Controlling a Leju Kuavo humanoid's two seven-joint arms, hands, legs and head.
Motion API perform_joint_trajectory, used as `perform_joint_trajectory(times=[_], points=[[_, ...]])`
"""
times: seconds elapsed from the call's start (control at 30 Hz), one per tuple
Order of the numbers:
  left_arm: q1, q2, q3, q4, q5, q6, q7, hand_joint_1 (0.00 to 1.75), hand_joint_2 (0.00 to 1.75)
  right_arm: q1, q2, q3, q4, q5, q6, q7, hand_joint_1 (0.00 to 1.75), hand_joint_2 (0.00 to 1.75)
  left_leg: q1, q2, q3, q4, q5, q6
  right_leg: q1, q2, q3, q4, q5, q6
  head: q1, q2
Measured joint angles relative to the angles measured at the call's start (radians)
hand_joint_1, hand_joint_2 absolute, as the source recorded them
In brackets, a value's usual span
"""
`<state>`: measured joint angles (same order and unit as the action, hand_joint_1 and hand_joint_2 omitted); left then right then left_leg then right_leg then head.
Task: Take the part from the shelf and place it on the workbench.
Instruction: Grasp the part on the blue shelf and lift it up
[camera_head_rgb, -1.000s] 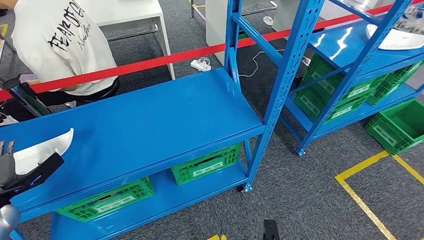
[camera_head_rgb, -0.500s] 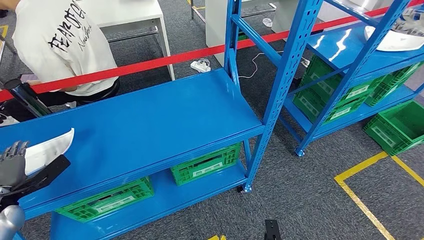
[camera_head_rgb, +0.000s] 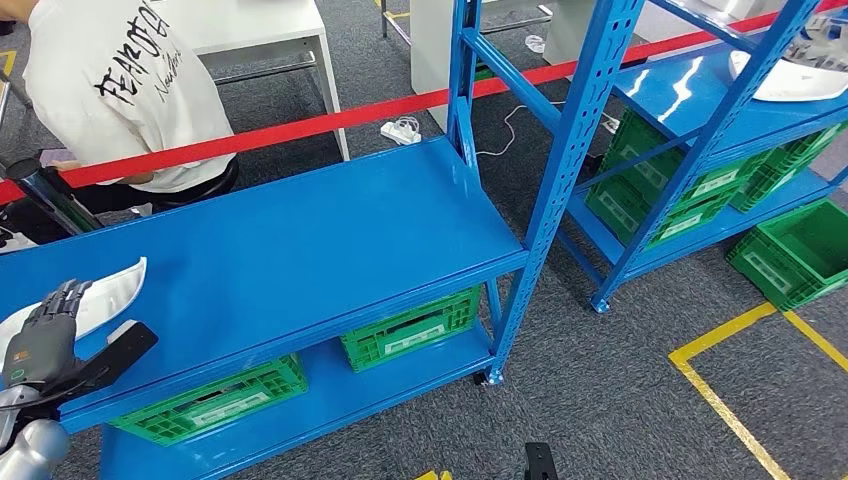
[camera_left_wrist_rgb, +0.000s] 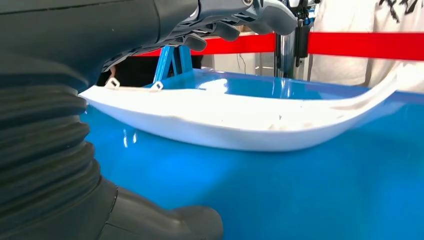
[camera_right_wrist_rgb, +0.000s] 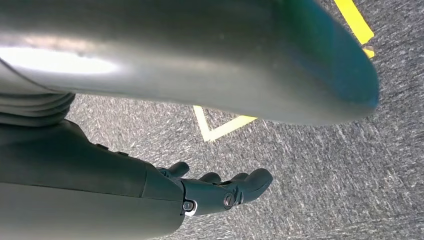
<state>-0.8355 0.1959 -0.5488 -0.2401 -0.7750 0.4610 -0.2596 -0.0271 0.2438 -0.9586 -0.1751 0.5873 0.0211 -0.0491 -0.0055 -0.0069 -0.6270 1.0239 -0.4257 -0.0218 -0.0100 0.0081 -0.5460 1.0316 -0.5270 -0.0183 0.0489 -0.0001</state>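
So the left hand (camera_head_rgb: 45, 335) is down at the near-left corner of the blue shelf (camera_head_rgb: 300, 250), fingers spread with the thumb sticking out toward the shelf edge, and it isn't clamped on anything yet. From the left wrist camera the fingers (camera_left_wrist_rgb: 225, 22) hang over the top of the white part (camera_left_wrist_rgb: 225, 120) and the thumb sits low in front, with blue shelf showing between them, so it's bracketing the piece but not squeezing it. Compared with a second ago the hand has moved right, further into the frame: back then only its fingers and part of the palm peeked in at the frame edge, and now the whole hand lies over the near end of the part (camera_head_rgb: 105, 290). The part itself hasn't budged; it's still lying flat on the shelf, a curved white shell with its pointy tip aimed into the shelf. To me that reads as the reach being nearly done and the grab coming next, so the carry to the workbench hasn't started. The right hand (camera_right_wrist_rgb: 220, 190) just hangs by the robot's side over the grey carpet, fingers loosely apart and holding nothing. A person in a white shirt (camera_head_rgb: 110, 80) sits behind the red tape (camera_head_rgb: 330, 118), well away from the part.
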Motion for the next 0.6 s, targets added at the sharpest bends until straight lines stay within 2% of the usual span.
perform_joint_trajectory(times=[0.1,0.33,0.6], points=[[0.008,0.002,0.0,0.002,-0.034,-0.022,0.045,0.0,1.75,0.002,0.0,0.0,0.0,0.001,0.001,-0.001,0.0,0.0,0.0,0.0,0.0,0.0,0.0,0.0,0.0,0.0,0.0,0.0,0.0,0.0,0.0,0.0],[0.001,0.007,-0.001,0.009,-0.09,-0.098,0.232,0.0,1.75,0.007,-0.004,0.0,0.0,-0.003,-0.006,-0.036,0.0,0.0,0.0,0.0,0.002,0.0,0.0,0.0,0.0,0.0,0.002,0.0,0.0,0.0,0.0,0.0],[-0.004,0.019,-0.001,0.014,-0.108,-0.111,0.35,0.0,1.75,0.01,-0.015,0.0,0.0,-0.009,-0.027,-0.032,0.0,0.0,0.0,0.0,0.006,-0.001,0.0,0.0,0.0,0.0,0.005,0.0,-0.001,-0.001,0.0,0.0]])
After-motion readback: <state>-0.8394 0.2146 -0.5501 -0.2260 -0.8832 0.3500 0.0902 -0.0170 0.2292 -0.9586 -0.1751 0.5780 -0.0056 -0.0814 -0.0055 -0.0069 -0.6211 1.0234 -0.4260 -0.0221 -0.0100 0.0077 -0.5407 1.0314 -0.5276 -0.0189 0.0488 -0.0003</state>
